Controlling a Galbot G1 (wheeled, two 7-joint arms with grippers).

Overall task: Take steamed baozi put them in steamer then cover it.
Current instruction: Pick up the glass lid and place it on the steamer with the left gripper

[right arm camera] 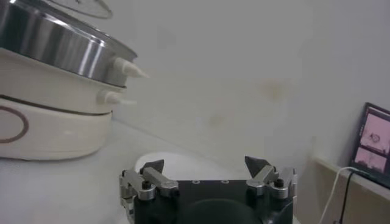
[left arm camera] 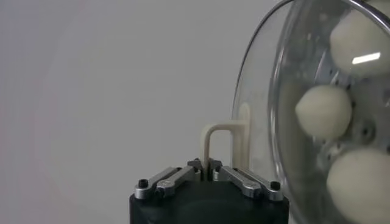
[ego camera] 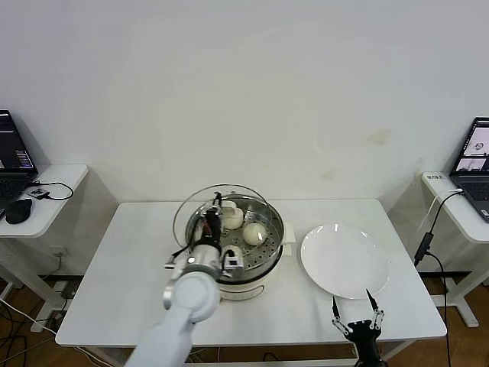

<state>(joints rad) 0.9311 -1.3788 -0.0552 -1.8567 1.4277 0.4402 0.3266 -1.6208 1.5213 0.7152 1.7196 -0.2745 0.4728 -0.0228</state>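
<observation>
The steel steamer stands mid-table on its white base. Three pale baozi show on its tray: one at the back, one in the middle, one at the front. My left gripper is shut on the cream handle of the glass cover. It holds the cover tilted over the steamer's left side. In the left wrist view the gripper pinches the handle, and baozi show through the glass. My right gripper is open and empty near the table's front edge.
An empty white plate lies right of the steamer, just behind the right gripper, and shows in the right wrist view with the steamer. Side desks with laptops stand at both sides. The white table has bare room on the left.
</observation>
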